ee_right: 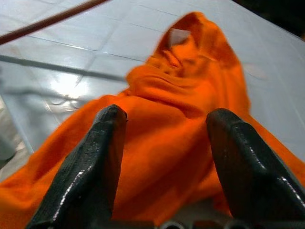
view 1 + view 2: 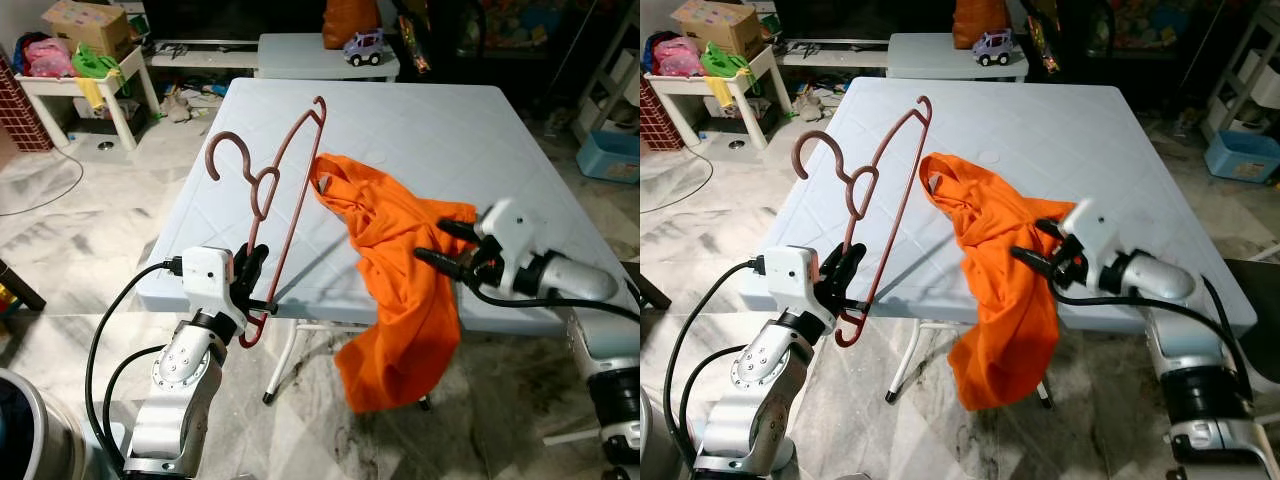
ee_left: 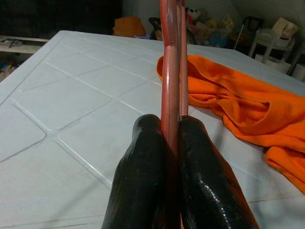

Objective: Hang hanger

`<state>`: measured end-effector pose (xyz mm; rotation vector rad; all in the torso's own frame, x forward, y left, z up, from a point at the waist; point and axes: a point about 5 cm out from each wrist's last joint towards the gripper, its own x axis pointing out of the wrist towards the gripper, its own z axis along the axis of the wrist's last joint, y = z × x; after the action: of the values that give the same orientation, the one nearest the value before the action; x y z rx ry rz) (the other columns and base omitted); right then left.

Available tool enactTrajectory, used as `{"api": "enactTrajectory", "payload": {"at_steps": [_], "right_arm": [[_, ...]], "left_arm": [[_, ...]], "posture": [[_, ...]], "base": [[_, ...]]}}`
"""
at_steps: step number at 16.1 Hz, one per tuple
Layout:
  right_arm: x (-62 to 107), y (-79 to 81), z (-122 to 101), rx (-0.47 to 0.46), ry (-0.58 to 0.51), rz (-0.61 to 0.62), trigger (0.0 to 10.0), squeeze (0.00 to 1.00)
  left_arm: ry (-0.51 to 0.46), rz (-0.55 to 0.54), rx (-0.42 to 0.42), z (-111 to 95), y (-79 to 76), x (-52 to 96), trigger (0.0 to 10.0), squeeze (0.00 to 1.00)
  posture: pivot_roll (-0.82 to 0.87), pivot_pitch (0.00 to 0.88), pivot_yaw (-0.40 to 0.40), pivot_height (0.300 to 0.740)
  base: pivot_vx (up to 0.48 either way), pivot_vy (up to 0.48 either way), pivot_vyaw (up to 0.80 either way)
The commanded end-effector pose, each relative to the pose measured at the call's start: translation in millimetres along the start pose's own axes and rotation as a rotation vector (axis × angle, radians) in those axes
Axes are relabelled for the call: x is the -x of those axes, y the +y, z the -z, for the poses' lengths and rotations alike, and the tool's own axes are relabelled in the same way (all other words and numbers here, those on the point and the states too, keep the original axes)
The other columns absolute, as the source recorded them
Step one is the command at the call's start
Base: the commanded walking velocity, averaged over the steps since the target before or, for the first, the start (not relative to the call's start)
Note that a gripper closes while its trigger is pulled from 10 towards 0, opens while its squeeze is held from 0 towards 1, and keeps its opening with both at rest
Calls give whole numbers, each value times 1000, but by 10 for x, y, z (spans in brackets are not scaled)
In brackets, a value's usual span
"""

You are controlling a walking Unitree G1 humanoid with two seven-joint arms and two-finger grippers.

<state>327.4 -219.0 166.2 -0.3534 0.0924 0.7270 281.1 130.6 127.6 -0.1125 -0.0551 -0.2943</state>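
A reddish-brown hanger [image 2: 285, 175] stands tilted over the near left part of the pale blue table [image 2: 420, 130], its hook [image 2: 228, 150] up and to the left. My left gripper [image 2: 255, 275] is shut on the hanger's lower end at the table's front edge; the left wrist view shows both black fingers [image 3: 143, 176] pressed against the hanger bar [image 3: 170, 71]. An orange shirt [image 2: 400, 270] lies crumpled on the table and droops over the front edge. My right gripper [image 2: 437, 241] is open at the shirt's right side, its fingers [image 1: 95, 162] spread just over the shirt [image 1: 181, 119].
A white side table [image 2: 75, 85] with a cardboard box and bright toys stands far left. Behind the main table is a second pale table [image 2: 300, 50] with a toy car [image 2: 365, 47]. A blue bin [image 2: 610, 155] sits on the floor at right. The marble floor lies around the table.
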Motion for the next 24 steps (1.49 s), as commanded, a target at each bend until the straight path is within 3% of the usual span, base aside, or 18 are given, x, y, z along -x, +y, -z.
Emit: {"api": "enactTrajectory", "payload": {"at_steps": [1,4,7,9,10,14,15,16,18,19,21,24], "right_arm": [[58,69,106,-95,-7,57,10000,1000],[97,230,262,-170,25,106,10000,1000],[79,262,316,-182,39,181,10000,1000],[44,322,413,-245,57,261,10000,1000],[6,427,467,-310,59,270,10000,1000],[-147,712,514,-472,38,237,10000,1000],[-216,802,520,-511,32,228,4549,1000],[-244,833,525,-526,32,232,0,1000],[-337,946,537,-557,46,228,0,847],[-397,964,512,-581,37,241,0,0],[-498,926,452,-607,22,287,0,0],[-663,735,290,-656,-35,360,0,0]], "left_arm": [[38,10,2,68,12,9,10000,0],[45,23,1,83,5,2,10000,0],[49,32,-2,86,-3,-8,10000,0],[52,38,-4,88,-5,-11,10000,0],[54,41,-3,94,-7,-9,10000,0],[56,49,0,99,-18,-14,10000,0],[57,49,1,101,-21,-12,10000,0],[58,49,1,102,-22,-10,10000,0],[59,49,1,106,-25,-3,10000,0],[60,48,1,106,-24,-1,10000,0],[62,48,2,111,-27,2,10000,0],[62,44,3,113,-31,2,10000,0]], "posture": [[35,53,-6,740],[24,52,-2,740],[22,48,2,740],[21,48,4,740],[19,47,4,740],[18,50,4,740],[19,51,4,740],[19,51,5,740],[21,53,5,740],[23,57,3,740],[22,59,2,740],[30,59,0,740]], "base": [[0,0,0],[0,0,0],[0,0,0],[0,0,0],[0,0,0],[0,0,0],[0,0,0],[0,0,0],[0,0,0],[0,0,0],[0,0,0],[0,0,0]]}}
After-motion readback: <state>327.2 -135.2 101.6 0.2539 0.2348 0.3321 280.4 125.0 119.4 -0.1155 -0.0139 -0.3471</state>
